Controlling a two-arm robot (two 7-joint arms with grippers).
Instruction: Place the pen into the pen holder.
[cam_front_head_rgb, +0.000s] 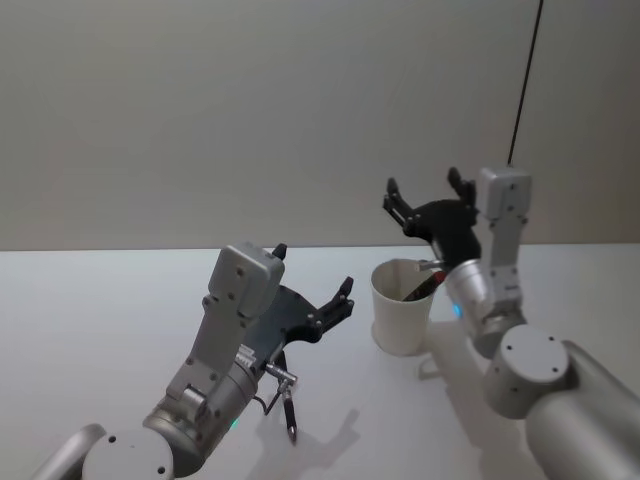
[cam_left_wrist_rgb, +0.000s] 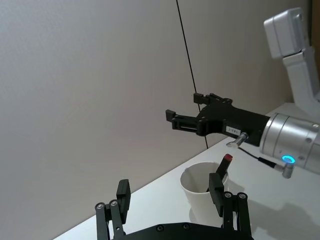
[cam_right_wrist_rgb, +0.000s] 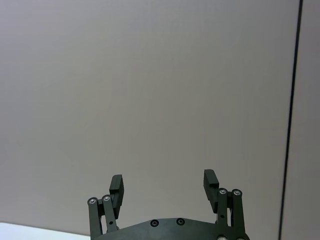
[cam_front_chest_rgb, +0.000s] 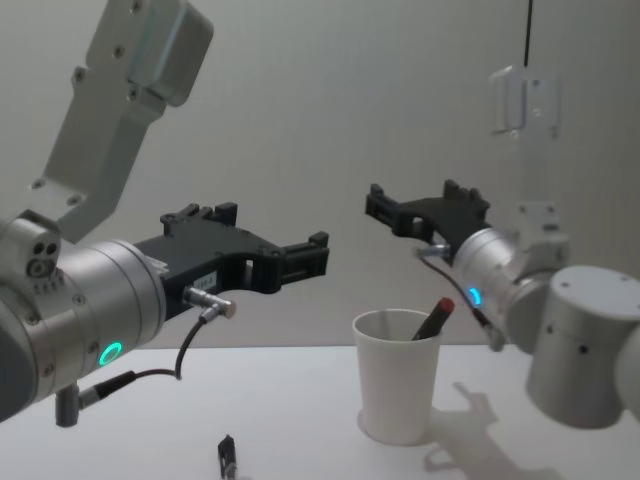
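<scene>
Presently one pen (cam_front_chest_rgb: 436, 318) stands in the cup (cam_front_chest_rgb: 398, 400); a second pen (cam_front_head_rgb: 289, 404) lies on the surface (cam_front_head_rgb: 100, 320). The left pincer (cam_front_head_rgb: 315, 274) and right pincer (cam_front_head_rgb: 423, 186) gape empty. Next, likely: the left descends to grasp it.

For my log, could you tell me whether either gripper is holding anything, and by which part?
Nothing is held: the left gripper and right gripper are both open and empty; a dark red-tipped pen leans in the white paper cup.

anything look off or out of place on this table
Yes: a dark pen lies loose on the table under the left tool, outside the pen holder. A red-tipped pen leans inside that upright cup. Both tools are open, the right tool raised near the cup.
</scene>
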